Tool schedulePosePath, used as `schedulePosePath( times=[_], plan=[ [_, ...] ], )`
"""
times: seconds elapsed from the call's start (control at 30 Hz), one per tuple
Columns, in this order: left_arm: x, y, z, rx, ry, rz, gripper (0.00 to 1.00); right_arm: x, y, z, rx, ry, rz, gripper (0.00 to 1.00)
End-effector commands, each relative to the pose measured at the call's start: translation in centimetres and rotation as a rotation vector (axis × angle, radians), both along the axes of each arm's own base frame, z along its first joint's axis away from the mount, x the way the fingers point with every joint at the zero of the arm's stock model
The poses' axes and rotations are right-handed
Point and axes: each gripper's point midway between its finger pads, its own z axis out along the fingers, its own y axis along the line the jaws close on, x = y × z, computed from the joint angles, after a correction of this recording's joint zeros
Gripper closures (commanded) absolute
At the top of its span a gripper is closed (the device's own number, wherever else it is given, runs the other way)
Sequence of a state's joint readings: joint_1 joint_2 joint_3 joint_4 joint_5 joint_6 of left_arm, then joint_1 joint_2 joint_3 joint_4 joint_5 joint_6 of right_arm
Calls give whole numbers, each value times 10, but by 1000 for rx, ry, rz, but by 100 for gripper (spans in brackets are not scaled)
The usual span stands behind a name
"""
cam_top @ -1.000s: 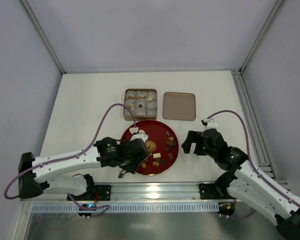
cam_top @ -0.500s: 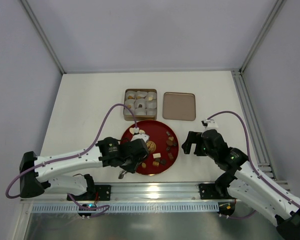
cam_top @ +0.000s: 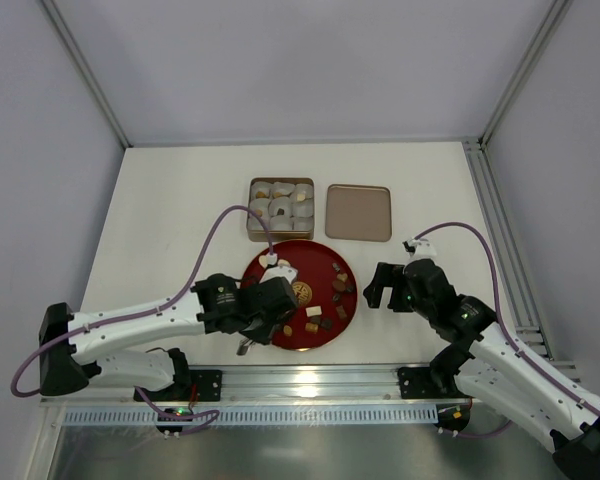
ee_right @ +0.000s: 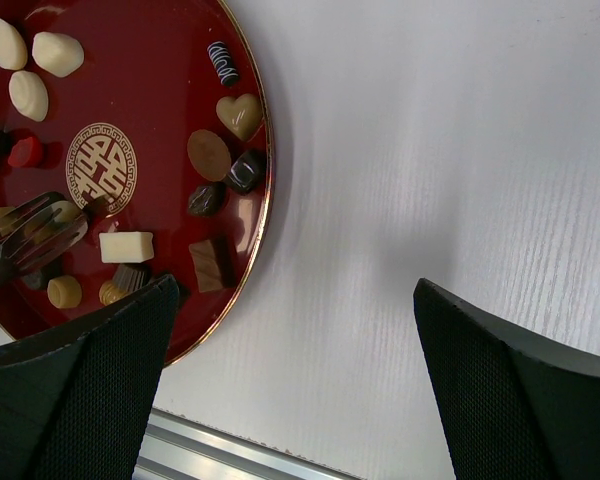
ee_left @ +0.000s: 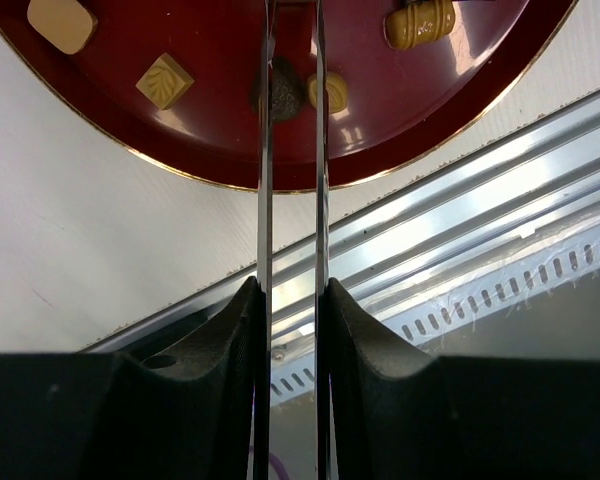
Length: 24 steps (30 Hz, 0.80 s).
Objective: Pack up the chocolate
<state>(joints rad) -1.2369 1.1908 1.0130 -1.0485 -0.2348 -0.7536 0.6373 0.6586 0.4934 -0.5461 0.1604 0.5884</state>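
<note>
Several chocolates lie on the red round plate (cam_top: 315, 255). My left gripper (ee_left: 291, 290) is shut on metal tongs (ee_left: 265, 180) that reach over the plate's near part. A dark round chocolate (ee_left: 285, 90) lies below the tong blades, and a yellow one (ee_left: 334, 92) lies just outside the right blade. From above, the left gripper (cam_top: 270, 315) hangs over the plate's near left edge. My right gripper (ee_right: 290, 380) stands open and empty over bare table right of the plate (ee_right: 170, 60); from above it (cam_top: 385, 285) is beside the plate's right rim.
A square tin (cam_top: 281, 207) with white paper cups, some holding candies, stands behind the plate. Its flat tan lid (cam_top: 358, 212) lies to the right of it. A metal rail (cam_top: 300, 380) runs along the near table edge. Frame posts stand at the far corners.
My left gripper with the tongs has shifted slightly right over the plate's near edge. The right arm has not moved.
</note>
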Motion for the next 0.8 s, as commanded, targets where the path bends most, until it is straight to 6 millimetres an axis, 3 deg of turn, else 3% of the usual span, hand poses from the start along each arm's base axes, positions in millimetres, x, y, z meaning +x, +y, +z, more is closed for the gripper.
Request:
schedulePosePath(
  times=[0.0, 0.53, 0.77],
  plan=[
    [8, -6, 24, -66, -57, 23, 83, 4, 3, 8, 36, -27, -10, 0],
    [26, -12, 53, -71, -148, 39, 86, 4, 3, 8, 34, -23, -10, 0],
    [49, -16, 75, -69, -204, 58, 86, 4, 3, 8, 35, -24, -10, 0]
  ],
)
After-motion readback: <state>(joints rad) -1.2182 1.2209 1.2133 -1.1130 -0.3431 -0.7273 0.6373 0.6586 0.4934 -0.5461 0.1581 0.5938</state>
